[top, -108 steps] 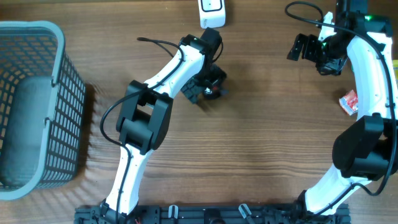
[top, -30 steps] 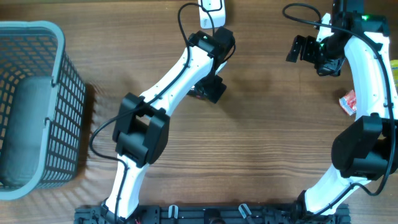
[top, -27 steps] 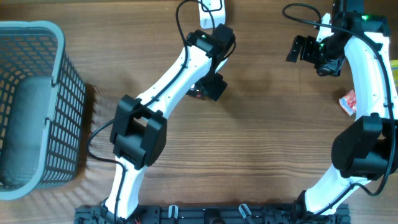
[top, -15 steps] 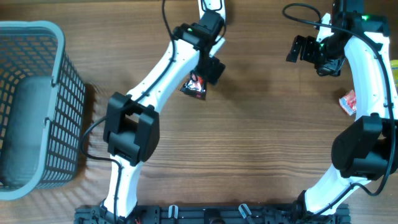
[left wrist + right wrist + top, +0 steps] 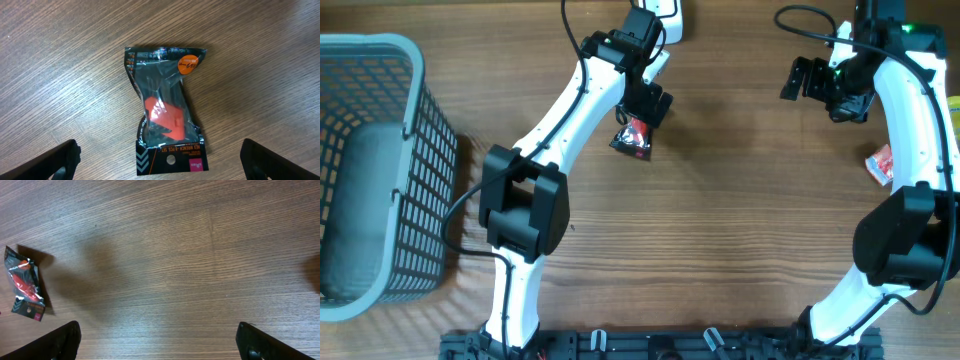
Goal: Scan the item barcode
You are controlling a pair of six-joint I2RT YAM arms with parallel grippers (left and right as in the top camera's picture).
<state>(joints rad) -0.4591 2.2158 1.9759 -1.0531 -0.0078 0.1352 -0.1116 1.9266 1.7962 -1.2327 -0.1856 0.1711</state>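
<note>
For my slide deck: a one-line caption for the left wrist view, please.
Open left gripper above a black-and-orange packet lying flat on the wooden table.

My left arm and right arm, white shells, black joints, a black cable on each, green light on the right

place: mock shop checkout | cues: basket, scanner, wood table

Even bright light, soft shadows, sharp focus
</note>
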